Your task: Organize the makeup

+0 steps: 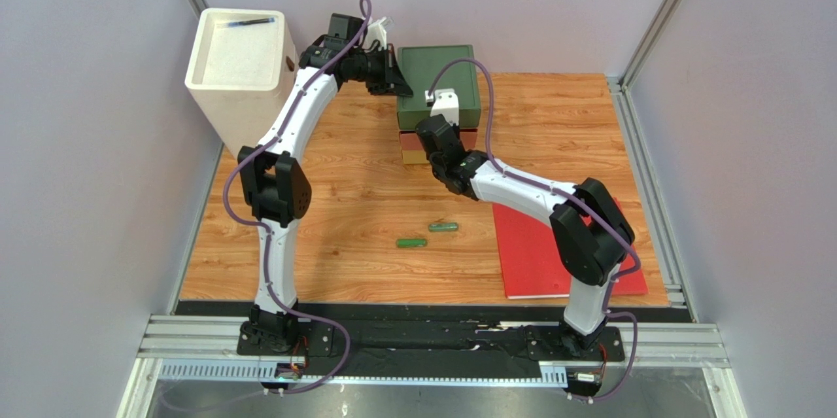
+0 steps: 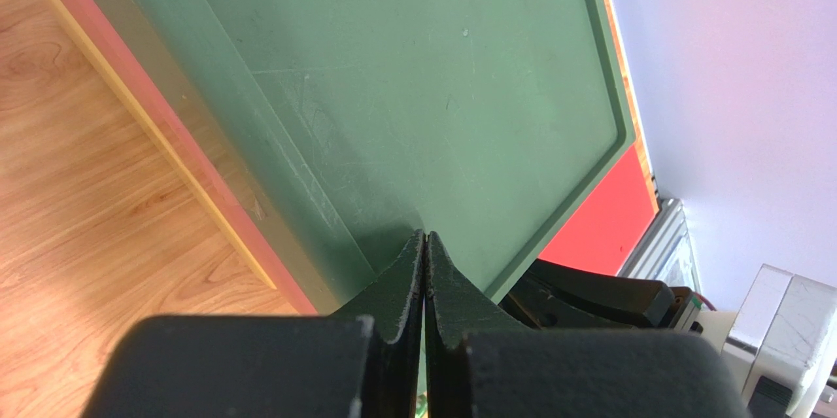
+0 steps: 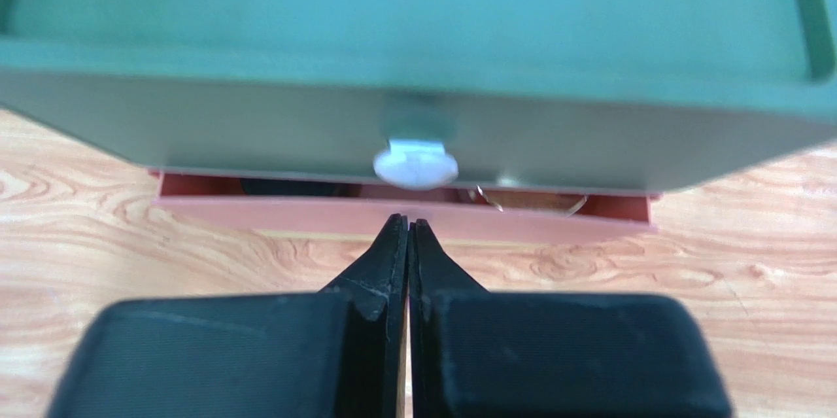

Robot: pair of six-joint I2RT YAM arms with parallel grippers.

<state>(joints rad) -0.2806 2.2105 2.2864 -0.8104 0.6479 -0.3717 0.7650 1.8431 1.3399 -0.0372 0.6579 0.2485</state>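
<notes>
Two slim green tubes (image 1: pixel 443 227) (image 1: pixel 412 241) lie on the wooden table in front of a small stack of drawers (image 1: pixel 437 75). The stack has a green top (image 2: pixel 413 75) and a green drawer with a white knob (image 3: pixel 415 165). Below it a pink drawer (image 3: pixel 295 214) stands slightly open, with dark and amber things dimly visible inside (image 3: pixel 530 200). My left gripper (image 1: pixel 401 86) (image 2: pixel 425 235) is shut and empty, its tips on the green top near the left edge. My right gripper (image 1: pixel 432 133) (image 3: pixel 407 222) is shut and empty, just in front of the pink drawer, below the knob.
A white bin (image 1: pixel 211 79) stands at the back left with a black pencil-like stick (image 1: pixel 248 22) on its top. A flat red book (image 1: pixel 530 251) lies at the right under my right arm. Metal rails run along the table's sides.
</notes>
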